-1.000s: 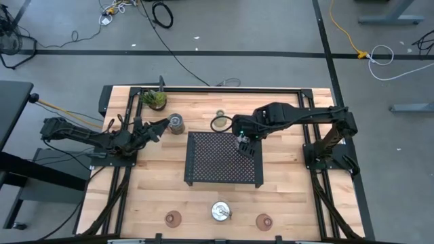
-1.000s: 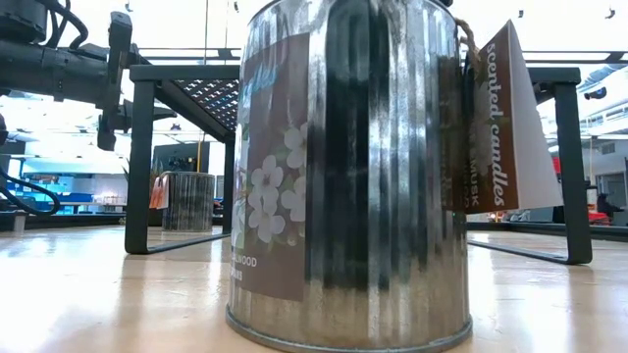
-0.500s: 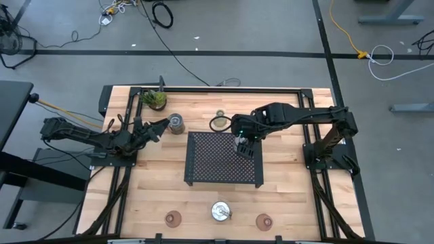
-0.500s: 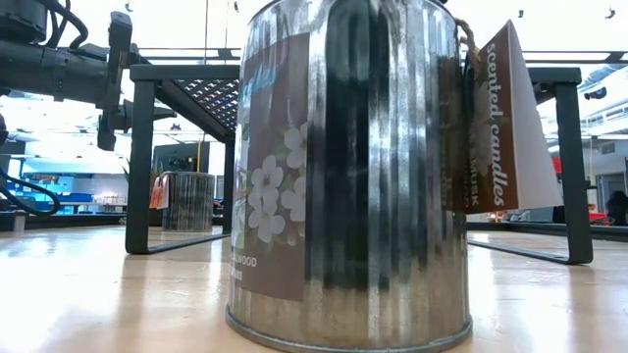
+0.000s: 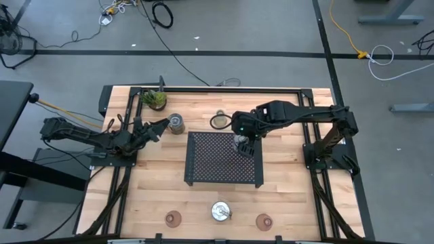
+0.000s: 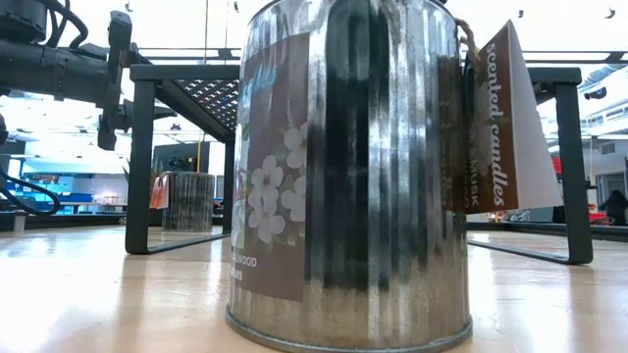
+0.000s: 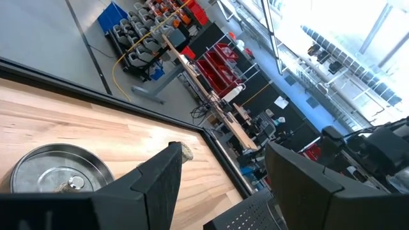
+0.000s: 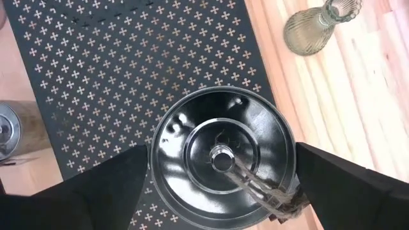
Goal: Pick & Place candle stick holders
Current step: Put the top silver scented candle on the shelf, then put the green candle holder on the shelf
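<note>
My right gripper (image 5: 243, 144) is over the far right corner of the black mesh tray (image 5: 210, 169), shut on a silver lidded holder (image 8: 220, 156). My left gripper (image 5: 160, 127) is open and empty beside a second silver holder (image 5: 176, 123), which stands on the table and also shows in the left wrist view (image 7: 57, 172). A third silver holder (image 5: 220, 211) stands near the front edge between two reddish-brown glass holders (image 5: 173, 218) (image 5: 263, 220). It fills the low view (image 6: 348, 167). An olive-green glass holder (image 5: 220, 115) is at the far side. My right gripper holds the silver holder by its round side wall (image 8: 153, 153), one finger (image 8: 108, 185) on each side, just below the lid. The fingers come from above, pointing down. The holder is upright over the mesh tray; whether it rests on the tray I cannot tell.
A small green plant (image 5: 154, 99) stands at the far left corner. A black cable loop on my right arm hangs over the olive holder, just beyond the tray. The tray stands on legs (image 6: 140, 167) above the wooden table.
My right gripper has moved a little toward the table's left edge with the silver holder, staying over the tray's far right corner. The holder stays upright.
</note>
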